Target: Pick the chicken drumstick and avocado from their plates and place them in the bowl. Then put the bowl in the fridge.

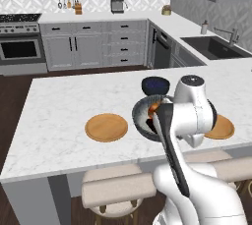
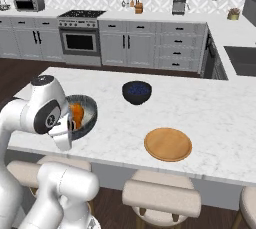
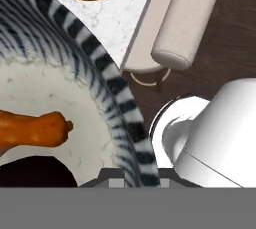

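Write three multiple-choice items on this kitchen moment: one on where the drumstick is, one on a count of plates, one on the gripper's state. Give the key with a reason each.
1. Where is the chicken drumstick?
A. on a plate
B. in the grey bowl
C. on the stool

2. How many wooden plates lie on the island counter?
A. two
B. one
C. four

3. How is the gripper?
A. wide open above a plate
B. shut on the navy bowl
C. shut on the bowl's rim

Key:
1 B: the hand view shows it on the bowl's pale inside, beside the dark avocado.
2 A: the left base view shows the left plate and the right plate, both bare.
3 C: the fingertips meet at the striped wall of the bowl, which juts past the counter edge; the navy bowl stands apart.
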Controlling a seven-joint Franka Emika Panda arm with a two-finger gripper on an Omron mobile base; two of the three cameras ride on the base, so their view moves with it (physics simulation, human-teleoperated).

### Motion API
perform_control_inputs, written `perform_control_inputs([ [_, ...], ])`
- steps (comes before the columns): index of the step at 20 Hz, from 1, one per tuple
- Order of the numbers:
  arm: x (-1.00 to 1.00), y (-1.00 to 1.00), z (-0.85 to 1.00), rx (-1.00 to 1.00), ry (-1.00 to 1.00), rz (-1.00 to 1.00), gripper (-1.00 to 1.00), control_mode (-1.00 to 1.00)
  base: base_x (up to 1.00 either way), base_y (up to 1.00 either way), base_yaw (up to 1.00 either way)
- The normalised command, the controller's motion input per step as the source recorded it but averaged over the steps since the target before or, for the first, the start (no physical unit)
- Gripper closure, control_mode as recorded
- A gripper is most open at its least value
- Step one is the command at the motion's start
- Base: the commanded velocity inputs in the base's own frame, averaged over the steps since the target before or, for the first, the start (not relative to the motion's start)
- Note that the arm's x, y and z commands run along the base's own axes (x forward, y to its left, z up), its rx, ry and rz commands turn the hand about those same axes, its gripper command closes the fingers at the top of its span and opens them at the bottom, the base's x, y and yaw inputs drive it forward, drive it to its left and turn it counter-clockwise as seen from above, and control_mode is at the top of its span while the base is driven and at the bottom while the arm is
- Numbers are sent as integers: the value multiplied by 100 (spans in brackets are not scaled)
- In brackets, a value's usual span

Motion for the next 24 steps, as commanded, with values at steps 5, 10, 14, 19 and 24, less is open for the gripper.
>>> perform_control_inputs([
  [5,-49,-16,3,-6,0,-34,100,-100,0,0,0],
  [10,-69,-21,-2,0,-7,-9,100,-100,0,0,0],
  [14,-9,0,0,0,-11,0,100,-100,0,0,0],
  [19,-37,-5,-8,2,-13,0,100,-100,0,0,0],
  [24,-26,-2,-7,10,-13,0,100,-100,0,0,0],
])
